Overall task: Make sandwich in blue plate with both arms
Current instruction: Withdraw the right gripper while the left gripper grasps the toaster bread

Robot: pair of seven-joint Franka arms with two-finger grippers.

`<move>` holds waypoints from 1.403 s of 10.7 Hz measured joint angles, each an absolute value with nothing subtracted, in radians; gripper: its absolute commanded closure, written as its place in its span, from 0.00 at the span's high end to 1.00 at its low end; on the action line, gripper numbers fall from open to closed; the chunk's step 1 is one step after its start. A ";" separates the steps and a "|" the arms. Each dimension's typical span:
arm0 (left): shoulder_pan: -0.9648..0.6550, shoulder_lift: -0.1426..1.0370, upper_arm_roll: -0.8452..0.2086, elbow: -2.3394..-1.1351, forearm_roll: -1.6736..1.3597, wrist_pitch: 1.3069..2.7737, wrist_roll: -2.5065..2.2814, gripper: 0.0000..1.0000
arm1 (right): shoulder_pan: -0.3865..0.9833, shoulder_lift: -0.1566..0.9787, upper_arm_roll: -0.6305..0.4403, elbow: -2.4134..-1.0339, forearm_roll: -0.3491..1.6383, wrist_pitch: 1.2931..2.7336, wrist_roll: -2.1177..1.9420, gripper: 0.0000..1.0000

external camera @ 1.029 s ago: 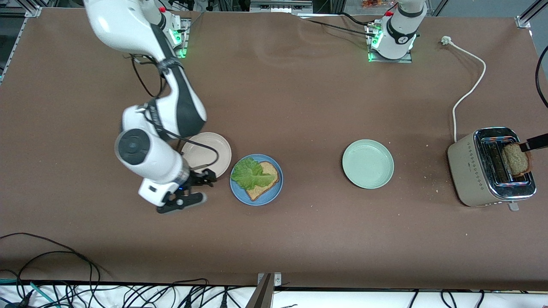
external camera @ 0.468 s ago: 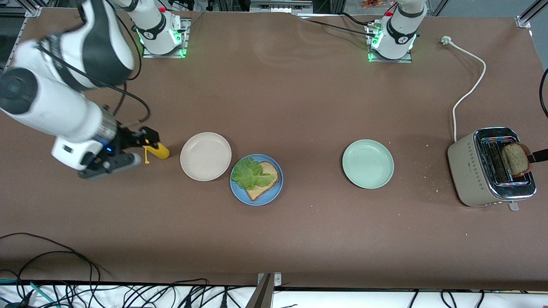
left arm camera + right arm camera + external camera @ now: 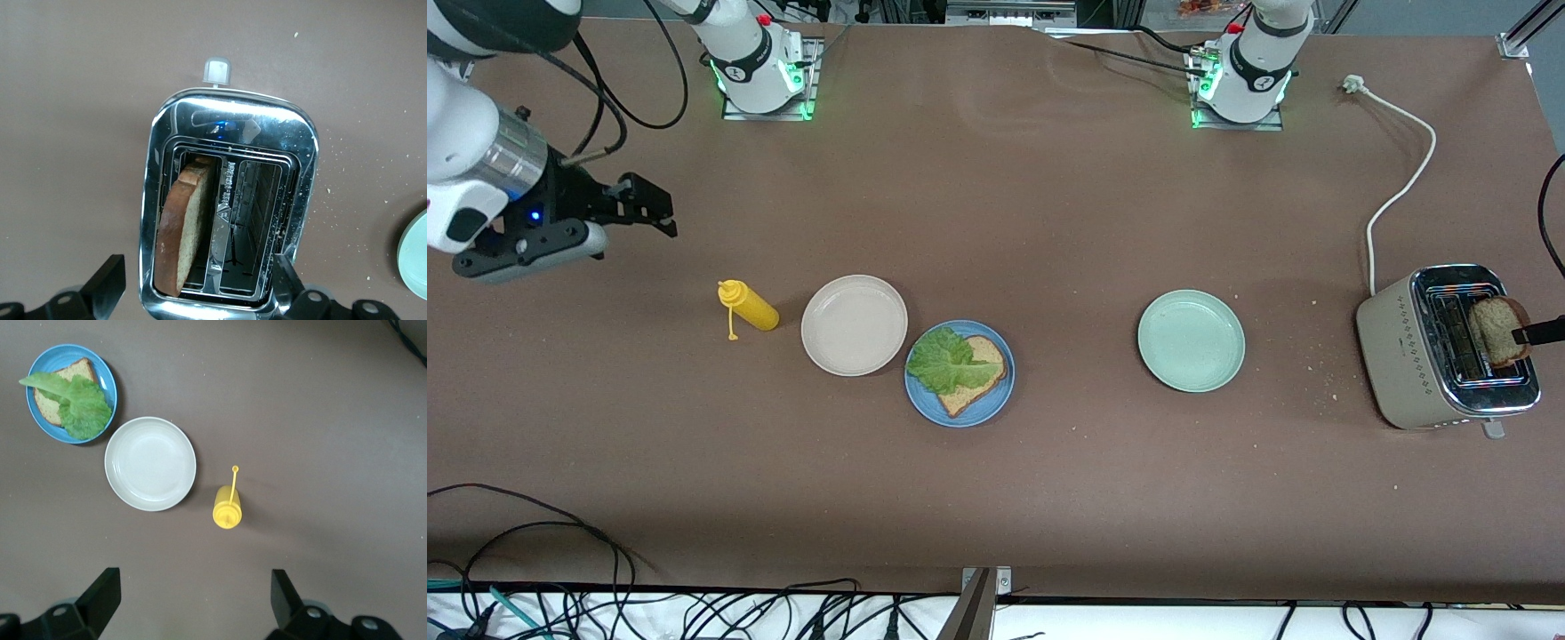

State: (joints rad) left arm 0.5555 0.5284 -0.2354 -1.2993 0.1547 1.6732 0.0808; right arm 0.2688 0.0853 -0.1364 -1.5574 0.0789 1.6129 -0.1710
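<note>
Left tool [image 3: 197,293] is hanging open over the toaster [image 3: 227,207], astride the second slice [image 3: 185,227], not gripping. Right tool [image 3: 193,607] is waiting open and empty near the counter's right-arm edge. One slice [image 3: 975,378] with lettuce [image 3: 945,362] is lying on the blue plate [image 3: 1000,396]; topping remains.

You see white arm shells with dark grey joints [image 3: 463,22]; looping black cables [image 3: 618,84]; green-lit bases [image 3: 1236,84] at the frame's top.

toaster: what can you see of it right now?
The toaster is beige-bodied with a shiny chrome top and two slots, standing upright at the left arm's end of the table. One brown toast slice stands in one slot; the other is empty. A white cord runs from it. The left gripper hangs open above it.
</note>
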 measured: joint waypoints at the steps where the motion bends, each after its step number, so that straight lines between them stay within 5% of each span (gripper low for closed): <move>1: 0.557 0.538 -0.235 -1.302 0.155 1.673 0.081 0.97 | 0.239 0.056 -0.105 -1.593 0.072 1.617 -0.167 1.00; 6: 0.583 0.587 -0.235 -1.307 0.169 1.673 0.081 0.87 | 0.089 0.036 0.011 -1.726 0.070 1.765 -0.132 1.00; 12: 0.583 0.610 -0.236 -1.308 0.201 1.659 0.081 0.00 | 0.068 0.032 -0.003 -1.704 0.068 1.759 -0.121 1.00; 15: 0.582 0.610 -0.239 -1.308 0.201 1.652 0.089 0.00 | 0.066 0.032 -0.013 -1.676 0.040 1.729 -0.121 1.00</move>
